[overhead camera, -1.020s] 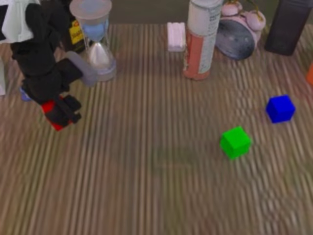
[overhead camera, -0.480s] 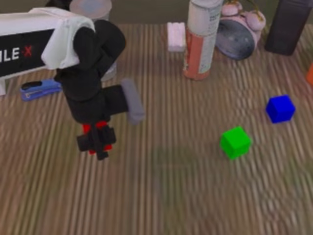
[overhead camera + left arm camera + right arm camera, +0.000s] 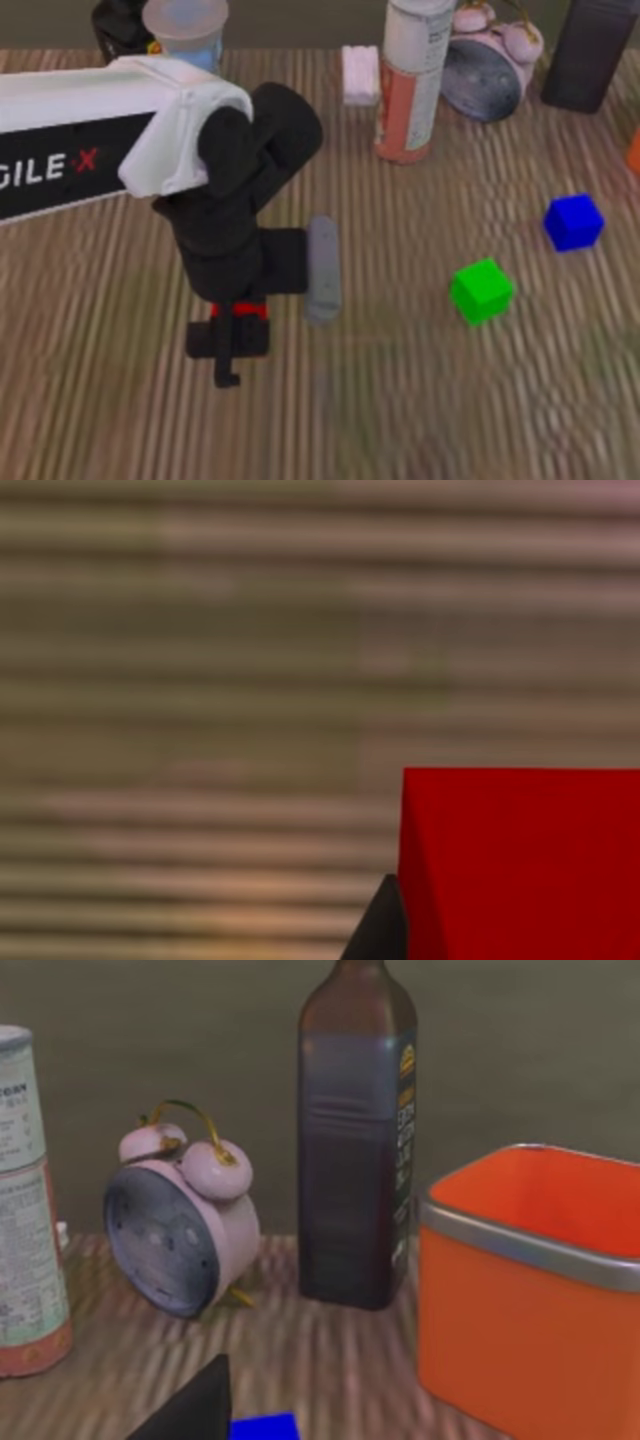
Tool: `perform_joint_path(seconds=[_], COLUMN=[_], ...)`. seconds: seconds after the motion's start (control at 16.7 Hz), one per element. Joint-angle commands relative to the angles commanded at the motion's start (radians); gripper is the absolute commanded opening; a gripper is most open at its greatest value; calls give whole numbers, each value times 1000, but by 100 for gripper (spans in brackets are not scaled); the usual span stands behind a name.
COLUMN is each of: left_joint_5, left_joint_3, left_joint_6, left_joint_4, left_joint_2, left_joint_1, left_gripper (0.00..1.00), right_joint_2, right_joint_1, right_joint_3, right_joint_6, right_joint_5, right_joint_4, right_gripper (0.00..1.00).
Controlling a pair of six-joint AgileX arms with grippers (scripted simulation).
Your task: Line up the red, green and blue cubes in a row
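A camera above looks down on a ridged wooden worktop [image 3: 420, 400]. The left arm reaches in from the left edge, and its pincer [image 3: 232, 340] hangs over the middle-left of the worktop, clenched on the red cube [image 3: 240, 311], of which only a sliver shows between the black fingers. The left wrist view confirms the grasp: the red cube [image 3: 520, 865] fills one corner with bare worktop beyond it, so the cube appears to be held off the surface, probably for carrying towards the other two. The green cube [image 3: 481, 290] sits on the worktop right of centre, and the blue cube [image 3: 573, 221] lies near it, farther right and a little farther back; the two are apart, not touching. Along the back edge stand a tall can [image 3: 412, 80], a pink alarm clock [image 3: 490, 60] and a dark bottle [image 3: 592, 50]. The right arm is out of the overhead view; whether its pincer is released or clenched cannot be told.
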Motion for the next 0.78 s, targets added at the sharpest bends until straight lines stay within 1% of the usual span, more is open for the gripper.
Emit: perform_joint_path(seconds=[0.18, 0.6, 0.78], left_joint_5=[0, 1, 1], left_joint_3=[-6, -130, -145], left_joint_6=[0, -1, -1], left_joint_4=[17, 240, 264], left_joint_2=[11, 108, 119], left_joint_1=[3, -1, -3], left_gripper=[0, 0, 0], right_joint_2=[0, 0, 0], right_joint_1=[0, 0, 0], right_joint_3=[0, 0, 0], right_joint_6=[0, 0, 0], right_joint_5=[0, 0, 0], right_joint_4=[0, 0, 0], right_gripper=[100, 100, 100])
